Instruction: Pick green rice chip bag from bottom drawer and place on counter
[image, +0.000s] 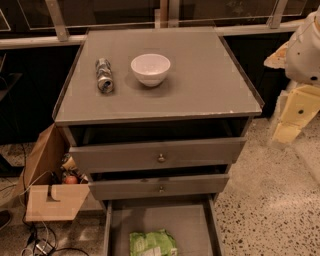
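The green rice chip bag (153, 243) lies flat on the floor of the open bottom drawer (195, 225), near its front and partly cut off by the frame's lower edge. The counter (200, 85) is the grey cabinet top above the drawers. My gripper (295, 117) hangs at the far right, off the cabinet's right side, well above counter height. It is well away from the bag and holds nothing that I can see.
A silver can (104, 75) lies on its side on the counter's left part, with a white bowl (150, 69) beside it. The two upper drawers (160, 155) are pulled partly out. A cardboard box (50, 187) and cables sit on the floor to the left.
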